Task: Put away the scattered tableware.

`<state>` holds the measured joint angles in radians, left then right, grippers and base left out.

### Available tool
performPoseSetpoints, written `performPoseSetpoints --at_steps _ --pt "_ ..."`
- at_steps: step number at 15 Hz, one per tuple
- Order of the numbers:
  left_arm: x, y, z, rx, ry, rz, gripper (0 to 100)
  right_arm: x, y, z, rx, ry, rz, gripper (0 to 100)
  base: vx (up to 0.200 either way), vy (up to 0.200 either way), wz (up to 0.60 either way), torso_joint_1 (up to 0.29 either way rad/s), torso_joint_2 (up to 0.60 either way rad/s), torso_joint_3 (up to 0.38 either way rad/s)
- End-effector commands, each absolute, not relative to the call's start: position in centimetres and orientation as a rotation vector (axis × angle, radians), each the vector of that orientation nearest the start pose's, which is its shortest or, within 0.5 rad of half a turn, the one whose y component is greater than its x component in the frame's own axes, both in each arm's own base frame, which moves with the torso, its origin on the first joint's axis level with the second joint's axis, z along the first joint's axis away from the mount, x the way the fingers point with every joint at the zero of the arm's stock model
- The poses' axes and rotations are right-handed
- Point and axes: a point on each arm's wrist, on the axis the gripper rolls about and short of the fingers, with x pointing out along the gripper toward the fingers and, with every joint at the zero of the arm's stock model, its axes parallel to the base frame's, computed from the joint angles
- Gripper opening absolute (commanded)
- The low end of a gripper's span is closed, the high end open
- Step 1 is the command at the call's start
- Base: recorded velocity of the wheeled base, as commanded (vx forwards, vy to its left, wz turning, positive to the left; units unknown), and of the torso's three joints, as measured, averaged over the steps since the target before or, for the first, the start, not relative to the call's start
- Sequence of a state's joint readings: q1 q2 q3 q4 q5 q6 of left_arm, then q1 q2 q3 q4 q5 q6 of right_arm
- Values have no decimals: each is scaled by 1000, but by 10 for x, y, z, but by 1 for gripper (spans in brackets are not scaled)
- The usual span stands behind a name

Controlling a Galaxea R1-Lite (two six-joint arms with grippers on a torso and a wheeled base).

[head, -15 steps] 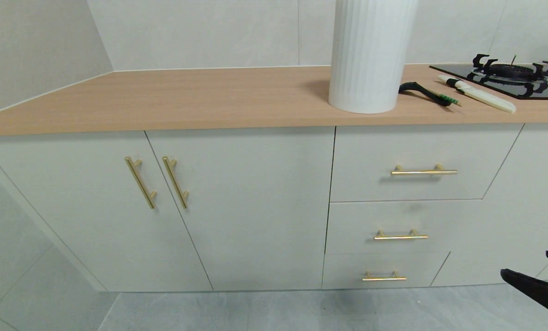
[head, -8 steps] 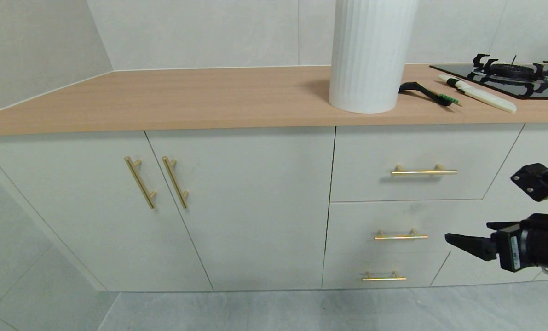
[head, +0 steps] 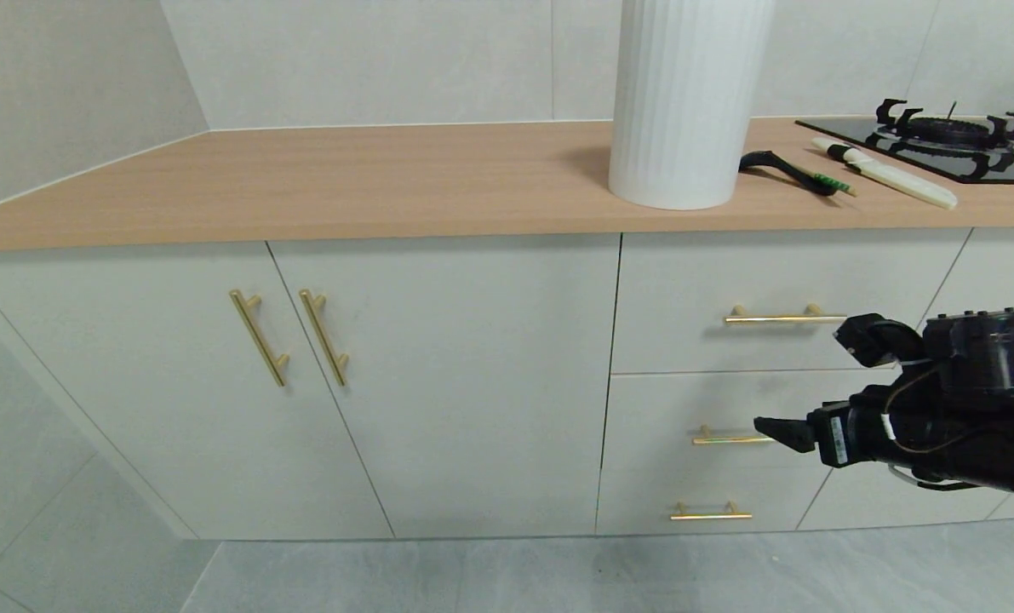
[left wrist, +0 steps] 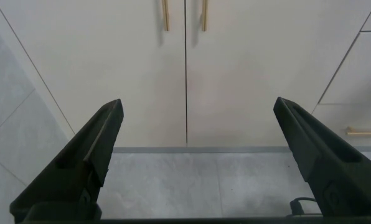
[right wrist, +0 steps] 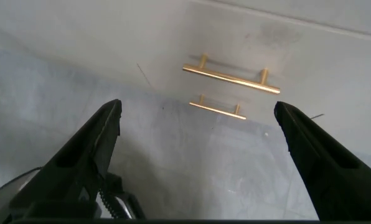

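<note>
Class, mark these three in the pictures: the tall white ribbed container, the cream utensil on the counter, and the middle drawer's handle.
tall white ribbed container [head: 681, 111], head view, middle of its ribbed side.
cream utensil [head: 894, 177], head view, middle of its length.
middle drawer's handle [head: 724, 439], head view, bare part of the bar.

A wooden countertop [head: 345, 183] runs along a wall of pale grey tiles [head: 387, 60] and meets a side wall at the left. A tall white ribbed cylinder [head: 681, 102] stands upright near the counter's front edge, its top cut off by the picture. At the far right a black glass gas hob [head: 996, 162] is set into the counter, with a black pan support [head: 949, 129] on it. Below the counter's left half are two light cabinet doors [head: 472, 383], both closed, each with a brass bar handle [head: 324, 337] just beside the seam between them. The floor [head: 472, 579] is grey tile.
</note>
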<state>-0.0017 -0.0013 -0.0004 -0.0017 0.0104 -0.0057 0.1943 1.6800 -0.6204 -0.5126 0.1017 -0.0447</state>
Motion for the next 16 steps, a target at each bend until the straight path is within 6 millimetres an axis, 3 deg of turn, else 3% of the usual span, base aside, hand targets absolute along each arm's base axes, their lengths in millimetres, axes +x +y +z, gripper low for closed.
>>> performPoseSetpoints --at_steps 1,9,16 --pt "-23 0 76 -6 -2 9 100 285 59 95 -68 609 296 100 0 0 0 0 0 0" --pt "-23 0 76 -6 -2 9 100 321 53 46 -38 602 151 100 0 0 0 0 0 0" --pt "-23 0 76 -6 -2 9 100 327 50 37 -31 596 134 100 0 0 0 0 0 0"
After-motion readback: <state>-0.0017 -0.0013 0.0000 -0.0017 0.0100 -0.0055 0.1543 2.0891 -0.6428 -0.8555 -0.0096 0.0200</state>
